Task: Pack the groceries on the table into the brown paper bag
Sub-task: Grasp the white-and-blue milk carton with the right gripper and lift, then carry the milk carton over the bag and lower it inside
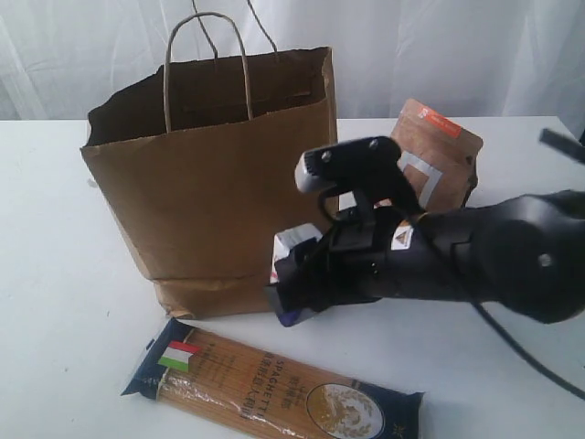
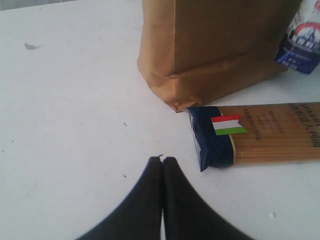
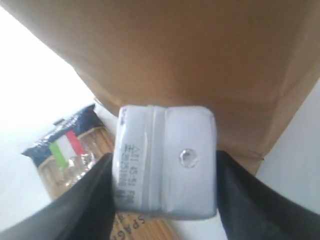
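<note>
We see the right gripper (image 3: 166, 172) taking the small white-purple carton (image 3: 150, 160) from its two narrow sides. One dark finger lies against each side, so it looks clamped on it, probably because these flat faces give a firm hold for lifting over the rim. The carton is held above the table (image 1: 55, 274), just beside the folded base of the brown paper bag (image 1: 219, 183). Its top is white, with a small round shiny seal and a printed date line, and it is purple low down. The left gripper (image 2: 162, 165) hangs over the table near the long spaghetti packet (image 2: 270, 132), fingers pressed together and empty. We judge it keeps clear of the other arm.
</note>
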